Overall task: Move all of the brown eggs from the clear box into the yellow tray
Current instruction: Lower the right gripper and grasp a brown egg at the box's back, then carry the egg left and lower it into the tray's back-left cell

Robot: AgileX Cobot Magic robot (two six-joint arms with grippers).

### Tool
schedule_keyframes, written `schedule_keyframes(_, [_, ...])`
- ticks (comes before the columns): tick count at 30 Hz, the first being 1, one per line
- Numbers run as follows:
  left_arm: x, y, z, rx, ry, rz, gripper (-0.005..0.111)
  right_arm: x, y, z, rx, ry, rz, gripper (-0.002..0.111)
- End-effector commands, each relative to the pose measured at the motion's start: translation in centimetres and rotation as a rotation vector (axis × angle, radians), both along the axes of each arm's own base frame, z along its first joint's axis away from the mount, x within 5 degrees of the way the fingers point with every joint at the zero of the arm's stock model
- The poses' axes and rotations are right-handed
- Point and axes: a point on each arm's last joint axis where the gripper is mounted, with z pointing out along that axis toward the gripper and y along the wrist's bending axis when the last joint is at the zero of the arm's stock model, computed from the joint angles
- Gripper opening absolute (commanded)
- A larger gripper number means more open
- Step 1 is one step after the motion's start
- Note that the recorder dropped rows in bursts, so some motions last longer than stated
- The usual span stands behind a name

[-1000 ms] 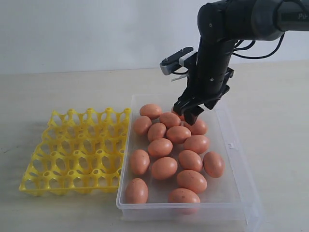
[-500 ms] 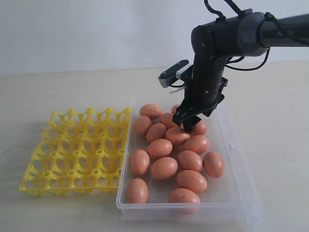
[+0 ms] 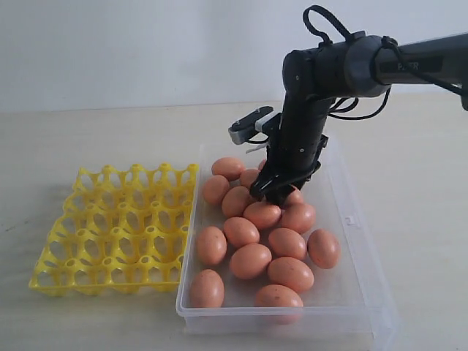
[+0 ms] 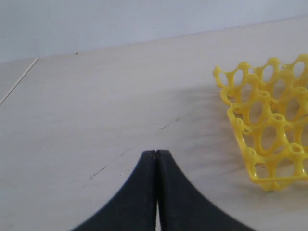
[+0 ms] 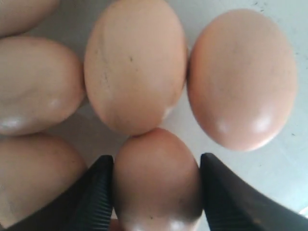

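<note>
Brown eggs (image 3: 249, 260) lay loosely clustered on the floor of the clear box (image 3: 344, 292), spread from its far end wall to its near left corner, many of them touching one another. The box rested on the pale tabletop (image 3: 88, 131), and the yellow tray (image 3: 117, 227) sat on the same surface just beside the box's left long wall, its far corner close against that wall.

The right gripper (image 3: 272, 194) reached steeply down into the far half of the box, among the eggs packed nearest the far end wall. In the right wrist view its two ribbed black fingers (image 5: 91, 197) stood on either side of one brown egg (image 5: 156, 183), and the pads appeared to press against both flanks, though the close angle made firm contact hard to confirm. That egg lay in the box with its tip touching a larger egg (image 5: 134, 67) ahead of it, and another egg (image 5: 240, 79) lay just beside that one. From the exterior view the arm hid which egg of the cluster sat between the fingers.

The left gripper (image 4: 155, 153) hung above bare tabletop with its black fingertips pressed together, holding nothing. A corner of the yellow tray (image 4: 269, 139) lay near it on the table.
</note>
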Motion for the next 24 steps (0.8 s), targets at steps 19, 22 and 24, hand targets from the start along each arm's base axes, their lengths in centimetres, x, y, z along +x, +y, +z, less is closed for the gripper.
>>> schedule_keyframes(19, [0.0,0.0,0.2,-0.007,-0.019,-0.005,0.0,-1.2,10.3,14.4,0.604,-0.862,0.081,0.0])
schedule_keyframes(22, [0.0,0.0,0.2,-0.007,-0.019,-0.005,0.0,-1.6,12.5,12.9,0.668,-0.881,0.043,0.0])
schedule_keyframes(24, [0.0,0.0,0.2,-0.007,-0.019,-0.005,0.0,-1.9,13.9,12.0,0.73,-0.882,-0.002,0.0])
